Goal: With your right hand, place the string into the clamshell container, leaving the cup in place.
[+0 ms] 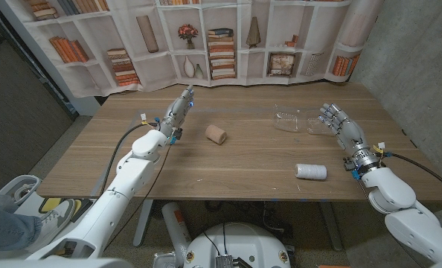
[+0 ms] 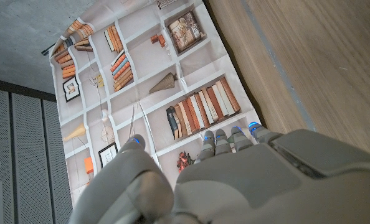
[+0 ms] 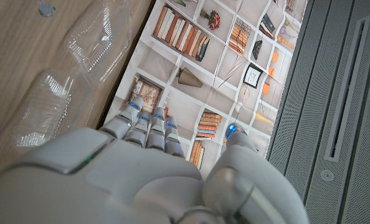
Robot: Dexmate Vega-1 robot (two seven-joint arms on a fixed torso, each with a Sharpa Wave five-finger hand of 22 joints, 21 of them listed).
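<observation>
the string (image 1: pixel 311 172), a white spool, lies on its side on the tabletop (image 1: pixel 243 164), long axis running 3 to 9 o'clock, near your empty, spread-fingered right hand (image 1: pixel 338 124) at its 7 o'clock; the clamshell container (image 1: pixel 294 121) sits just beside that hand

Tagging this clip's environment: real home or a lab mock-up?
Most likely a lab or test room dressed as a home. The bookshelf behind the wooden table is a printed backdrop hanging in folds, with bare concrete wall and grey perforated panels beside it.
</observation>
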